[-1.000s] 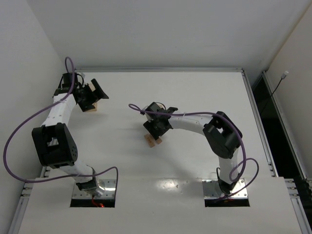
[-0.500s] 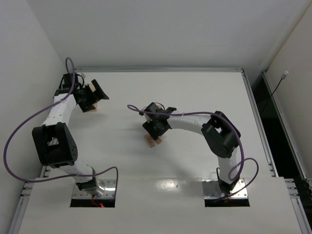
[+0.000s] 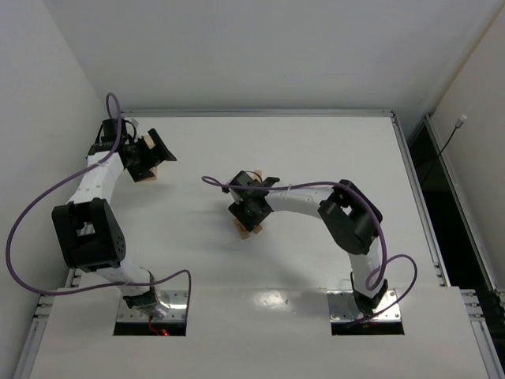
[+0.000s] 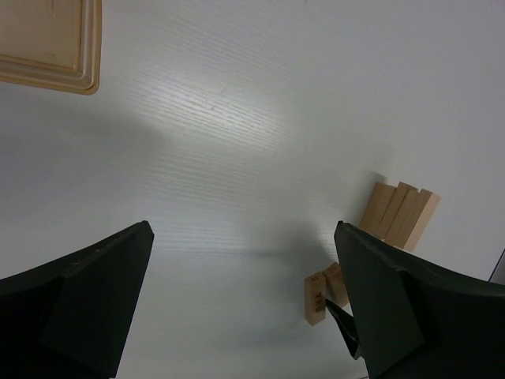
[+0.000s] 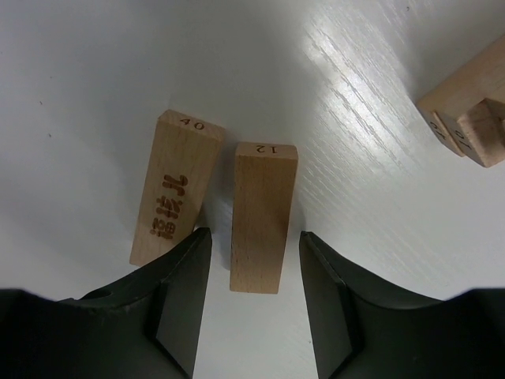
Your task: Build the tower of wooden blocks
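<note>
On the far left of the desk (image 3: 316,150), your left claw (image 4: 243,229) hangs with its fingers spread wide and nothing between them. A corner of the wooden box (image 4: 47,35) shows at the upper left of its wrist view.

Near the middle of the desk, your right claw (image 5: 255,233) is down low over two loose blocks lying side by side. In its wrist view, the block marked 40 (image 5: 173,189) lies just outside the finger on the left. The block marked 12 (image 5: 264,217) lies flat between the two fingers. They stand partly spread around it, with a sliver of desk showing on the left side, so you have no pinch.

To the right of that pair, near but apart, is the tower (image 4: 398,215). The left wrist view shows it as several blocks stacked one on top of another.
</note>
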